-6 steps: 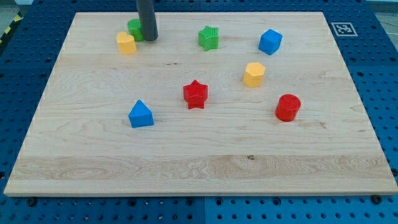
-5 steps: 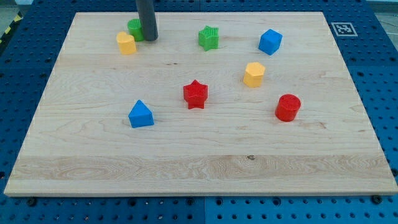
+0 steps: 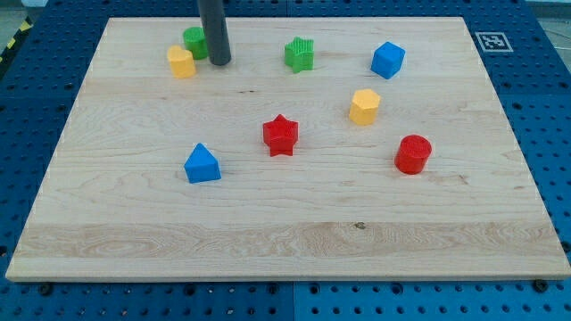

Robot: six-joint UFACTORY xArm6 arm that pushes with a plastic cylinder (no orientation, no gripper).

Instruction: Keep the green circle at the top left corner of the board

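Observation:
The green circle (image 3: 194, 41) sits near the board's top left, partly hidden by my rod. A yellow block (image 3: 180, 61) touches it at its lower left. My tip (image 3: 219, 62) rests on the board just right of and slightly below the green circle, close to it.
A green star (image 3: 301, 54) and a blue cube (image 3: 387, 60) lie along the top. A yellow hexagon block (image 3: 364, 106), a red star (image 3: 280, 135), a red cylinder (image 3: 413, 153) and a blue triangle block (image 3: 202, 164) lie mid-board. The wooden board (image 3: 285, 241) fills the view.
My tip has slid a little toward the view's bottom and right, away from the green circle. The blocks have not moved.

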